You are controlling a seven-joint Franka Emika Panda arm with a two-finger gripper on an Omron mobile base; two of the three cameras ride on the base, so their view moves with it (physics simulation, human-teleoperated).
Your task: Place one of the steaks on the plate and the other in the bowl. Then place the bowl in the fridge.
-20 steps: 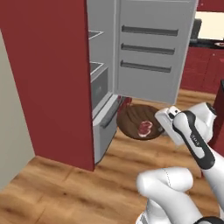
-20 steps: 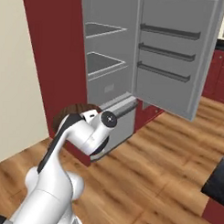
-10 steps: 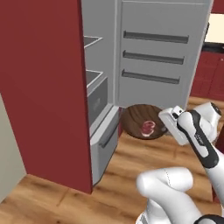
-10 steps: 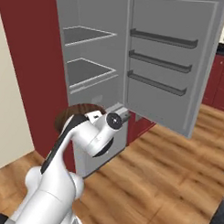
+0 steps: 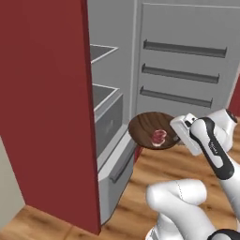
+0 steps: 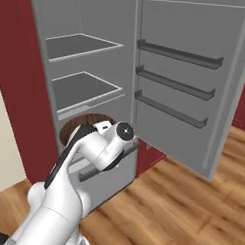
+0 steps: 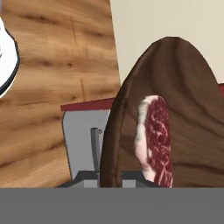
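The room has a wooden plank floor (image 5: 236,161) and a cream wall (image 6: 6,135). The fridge (image 5: 44,112), dark red outside and grey within, stands open, its shelves (image 6: 85,88) bare and its door racks (image 6: 176,84) facing the robot. The gripper (image 5: 180,136) is clamped on the rim of the brown wooden bowl (image 5: 150,129), held above the lower drawer (image 5: 115,171); one steak (image 5: 158,136) lies in the bowl. Since the earlier frames the base has driven closer, so the fridge looms larger.
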